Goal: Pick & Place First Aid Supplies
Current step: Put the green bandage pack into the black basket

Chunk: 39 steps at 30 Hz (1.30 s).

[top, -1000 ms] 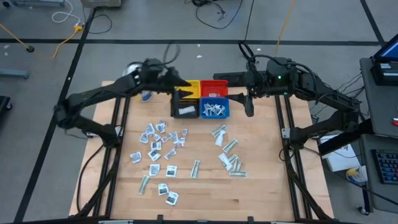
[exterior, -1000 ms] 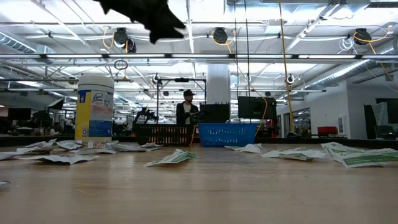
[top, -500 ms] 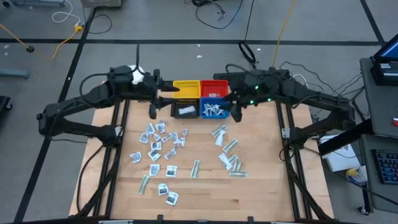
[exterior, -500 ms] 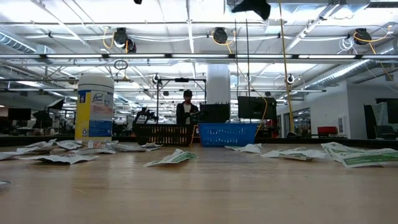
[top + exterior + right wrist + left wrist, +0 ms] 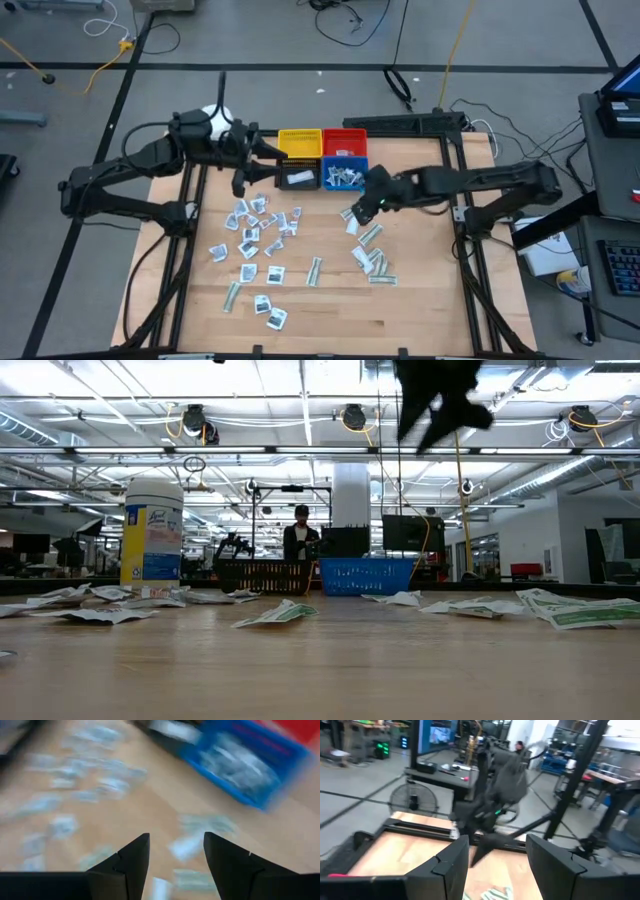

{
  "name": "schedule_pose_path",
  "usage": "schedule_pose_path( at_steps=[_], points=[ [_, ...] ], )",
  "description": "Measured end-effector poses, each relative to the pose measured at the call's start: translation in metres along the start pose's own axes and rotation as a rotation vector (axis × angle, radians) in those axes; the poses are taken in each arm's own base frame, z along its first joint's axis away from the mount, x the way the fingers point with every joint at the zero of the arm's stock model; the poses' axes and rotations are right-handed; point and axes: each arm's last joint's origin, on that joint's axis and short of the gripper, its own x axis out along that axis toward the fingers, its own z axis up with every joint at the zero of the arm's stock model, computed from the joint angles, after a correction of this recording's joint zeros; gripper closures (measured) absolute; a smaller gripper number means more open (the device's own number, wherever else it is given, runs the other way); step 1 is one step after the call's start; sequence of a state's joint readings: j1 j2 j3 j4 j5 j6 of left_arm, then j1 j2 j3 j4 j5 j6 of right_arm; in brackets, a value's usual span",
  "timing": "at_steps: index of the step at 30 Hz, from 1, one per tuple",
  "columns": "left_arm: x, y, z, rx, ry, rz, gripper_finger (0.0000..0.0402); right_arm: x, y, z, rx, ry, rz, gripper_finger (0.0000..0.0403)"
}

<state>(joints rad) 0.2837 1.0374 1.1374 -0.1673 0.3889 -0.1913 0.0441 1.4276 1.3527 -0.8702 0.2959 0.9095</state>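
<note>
Fingers (image 5: 131, 857) parted, empty; flat white dark-marked packets (image 5: 262, 222) scattered on table (image 5: 430, 290).

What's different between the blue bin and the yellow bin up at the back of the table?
The blue bin is piled with pale packets, while the yellow bin shows only its bare floor. The blue bin sits in the row nearer the loose packets on the table; the yellow bin sits in the far row, diagonally behind it. The blue bin is next to the black bin, the yellow next to the red bin. Both look like small square bins of similar size.
</note>
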Motion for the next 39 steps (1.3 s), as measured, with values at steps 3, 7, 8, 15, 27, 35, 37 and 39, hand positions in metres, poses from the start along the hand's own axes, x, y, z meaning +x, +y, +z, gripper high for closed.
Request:
schedule_pose_path(
  at_steps=[3, 7, 8, 15, 27, 35, 37, 39],
  points=[
    [0.001, -0.003, -0.001, -0.008, 0.012, -0.053, 0.0201, 0.029, -0.004, -0.01, 0.149, 0.024, -0.109, 0.0217],
    [0.001, -0.006, -0.001, -0.046, 0.023, -0.098, 0.0201, 0.065, -0.005, -0.023, 0.297, 0.027, -0.132, 0.0207],
    [0.002, -0.008, -0.001, -0.048, 0.026, -0.11, 0.0201, 0.075, -0.004, -0.027, 0.303, 0.038, -0.117, 0.0205],
    [0.003, -0.012, -0.002, -0.063, 0.032, -0.148, 0.0201, 0.127, -0.004, -0.048, 0.382, 0.193, -0.078, 0.0206],
    [0.003, -0.016, -0.003, -0.074, 0.051, -0.208, 0.0201, 0.158, -0.003, -0.059, 0.368, 0.234, -0.114, 0.0204],
    [0.003, -0.016, -0.003, -0.08, 0.054, -0.213, 0.0202, 0.164, -0.009, -0.067, 0.405, 0.286, -0.174, 0.0213],
    [0.003, -0.017, -0.003, -0.079, 0.054, -0.214, 0.0201, 0.164, -0.01, -0.068, 0.417, 0.287, -0.182, 0.0228],
    [0.003, -0.017, -0.003, -0.078, 0.053, -0.215, 0.0201, 0.165, -0.011, -0.069, 0.418, 0.291, -0.188, 0.0252]
  ],
)
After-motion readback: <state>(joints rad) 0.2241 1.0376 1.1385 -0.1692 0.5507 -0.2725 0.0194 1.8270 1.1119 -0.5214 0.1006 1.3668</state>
